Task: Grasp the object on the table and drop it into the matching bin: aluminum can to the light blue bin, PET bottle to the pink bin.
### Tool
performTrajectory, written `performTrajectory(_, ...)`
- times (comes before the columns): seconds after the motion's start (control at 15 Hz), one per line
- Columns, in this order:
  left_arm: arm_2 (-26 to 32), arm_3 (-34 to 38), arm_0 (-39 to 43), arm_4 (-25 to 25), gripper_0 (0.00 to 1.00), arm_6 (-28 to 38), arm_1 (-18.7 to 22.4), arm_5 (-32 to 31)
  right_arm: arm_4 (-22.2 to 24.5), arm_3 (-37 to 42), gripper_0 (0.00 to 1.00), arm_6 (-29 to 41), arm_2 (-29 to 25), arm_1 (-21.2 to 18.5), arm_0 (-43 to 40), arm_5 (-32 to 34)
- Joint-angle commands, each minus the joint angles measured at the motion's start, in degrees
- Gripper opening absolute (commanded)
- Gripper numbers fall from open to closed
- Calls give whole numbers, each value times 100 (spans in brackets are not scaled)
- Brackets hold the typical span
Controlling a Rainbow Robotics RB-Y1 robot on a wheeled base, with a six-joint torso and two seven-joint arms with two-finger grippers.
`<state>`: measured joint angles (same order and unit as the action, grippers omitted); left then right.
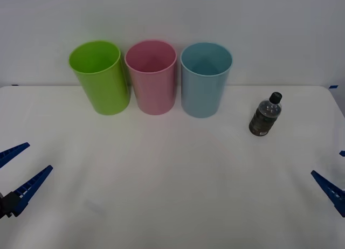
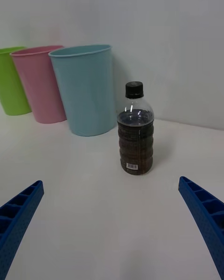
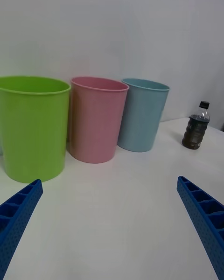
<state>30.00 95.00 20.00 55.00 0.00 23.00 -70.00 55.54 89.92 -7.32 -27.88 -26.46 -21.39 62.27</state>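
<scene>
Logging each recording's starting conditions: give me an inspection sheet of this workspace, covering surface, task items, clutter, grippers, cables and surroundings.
Surface: white table, plain.
Task items: PET bottle upright, black cap on, dark contents, standing apart from the bins on the robot's right. Pink bin in the middle of the row, light blue bin next to it on the bottle's side.
Clutter: lime green bin at the row's left end; nothing else seen.
Grippers: left gripper open, raised at the near left edge; right gripper open, facing the bottle, nothing held.
Cables: nothing seen.
Surroundings: plain pale wall behind the table.
</scene>
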Motion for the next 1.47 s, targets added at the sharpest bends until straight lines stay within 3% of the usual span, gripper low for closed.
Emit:
performTrajectory(0.07,0,0,0,0,100,0,0,0,1,-1,100,-165,301,0,56,-541)
performTrajectory(0.8,0,0,0,0,100,0,0,0,18,-10,100,-587,1655,114,698,-2905)
performTrajectory(1.13,0,0,0,0,100,0,0,0,537,-10,100,-613,1743,563,1058,-3582)
performTrajectory(1.47,0,0,0,0,100,0,0,0,686,-431,100,-666,1971,756,1550,-3934)
